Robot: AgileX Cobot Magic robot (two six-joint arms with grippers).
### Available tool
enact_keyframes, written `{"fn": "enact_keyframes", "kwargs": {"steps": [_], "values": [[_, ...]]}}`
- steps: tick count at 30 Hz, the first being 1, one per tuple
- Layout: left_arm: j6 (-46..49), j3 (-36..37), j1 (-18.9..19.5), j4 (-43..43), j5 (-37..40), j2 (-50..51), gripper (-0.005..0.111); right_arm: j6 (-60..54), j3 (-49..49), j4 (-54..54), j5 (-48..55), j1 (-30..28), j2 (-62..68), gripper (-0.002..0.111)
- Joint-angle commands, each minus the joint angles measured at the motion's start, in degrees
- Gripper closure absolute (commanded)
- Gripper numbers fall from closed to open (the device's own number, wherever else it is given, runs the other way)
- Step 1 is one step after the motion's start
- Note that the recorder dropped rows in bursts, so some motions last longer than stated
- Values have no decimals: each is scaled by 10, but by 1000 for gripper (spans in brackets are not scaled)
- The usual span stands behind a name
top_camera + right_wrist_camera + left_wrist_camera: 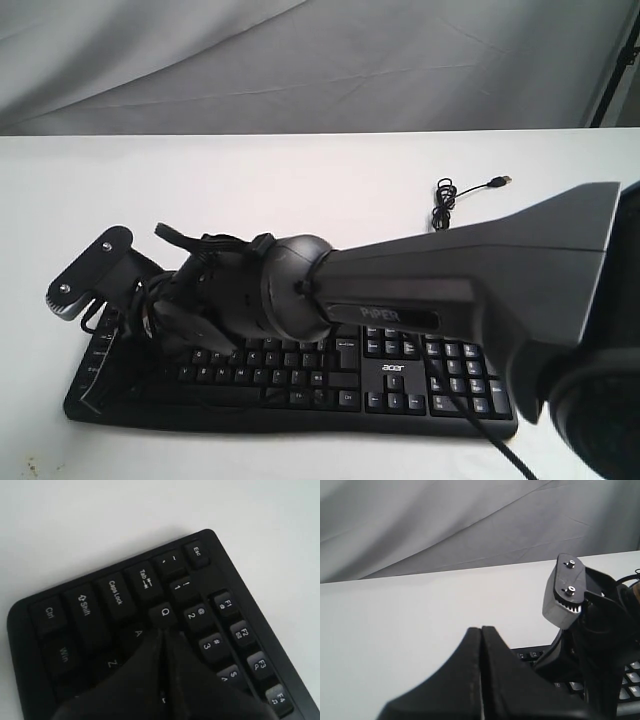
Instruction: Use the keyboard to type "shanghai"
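The black keyboard (392,369) with its white acer logo lies along the table's front edge. My right arm reaches across it to its left end. There my right gripper (188,325) points down at the letter keys. In the right wrist view this gripper (163,631) is shut with nothing in it. Its tip sits just under the Q key (165,612), beside the A key (137,633). Whether it touches a key I cannot tell. My left gripper (481,629) is shut and empty, hovering over white table left of the keyboard (529,655). The exterior view does not show it.
The keyboard's thin USB cable (447,203) lies coiled on the white table (250,180) behind the keyboard. A grey cloth backdrop (300,60) hangs behind the table. The right arm's grey camera mount (562,597) stands close to my left gripper.
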Motion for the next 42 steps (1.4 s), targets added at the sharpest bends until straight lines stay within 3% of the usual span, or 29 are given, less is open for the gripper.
{"fn": "enact_keyframes", "kwargs": {"steps": [1, 28, 32, 36, 42], "values": [[-2, 2, -2, 0, -3, -2, 107, -8, 14, 2, -19, -5, -2, 108], [-2, 2, -2, 0, -3, -2, 107, -8, 20, -3, -2, -8, -16, 108], [-2, 2, -2, 0, -3, -2, 107, -8, 68, -15, -15, -8, -64, 108], [-2, 2, -2, 0, -3, -2, 107, -5, 189, 27, -76, -36, -133, 108], [-2, 2, -2, 0, -3, -2, 107, -8, 226, 40, -108, -54, -126, 108]]}}
